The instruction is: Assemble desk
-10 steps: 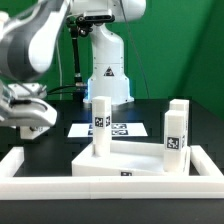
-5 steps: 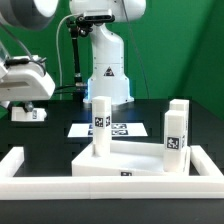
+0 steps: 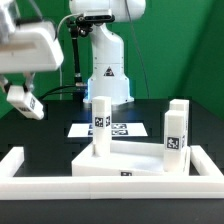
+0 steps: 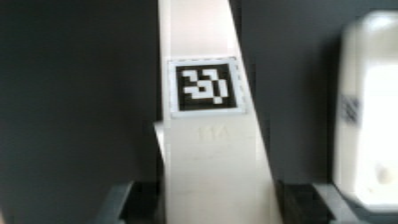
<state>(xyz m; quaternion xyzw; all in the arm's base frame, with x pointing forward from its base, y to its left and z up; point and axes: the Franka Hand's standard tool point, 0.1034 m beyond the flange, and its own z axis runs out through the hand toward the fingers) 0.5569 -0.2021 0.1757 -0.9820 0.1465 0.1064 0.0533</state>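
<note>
Wrist view shows the gripper (image 4: 199,198) closed on a white leg post (image 4: 201,90), its dark fingers (image 4: 118,203) pressing the post's two sides while the post runs out away from the hand, black-and-white tag facing the camera. Exterior view has the gripper (image 3: 20,92) raised at the exterior view's left with that leg post (image 3: 22,100) tilted in it, clear of the black table (image 3: 45,135); below and toward the exterior view's right of the hand lies the desk panel (image 3: 125,160) with three leg posts (image 3: 101,125) standing on it, inside the border rail (image 3: 40,186), and the marker board (image 3: 118,129) lies behind the panel.

Even, bright lighting with faint shadows on the black table (image 3: 40,140); the wrist view is soft and blurred.
</note>
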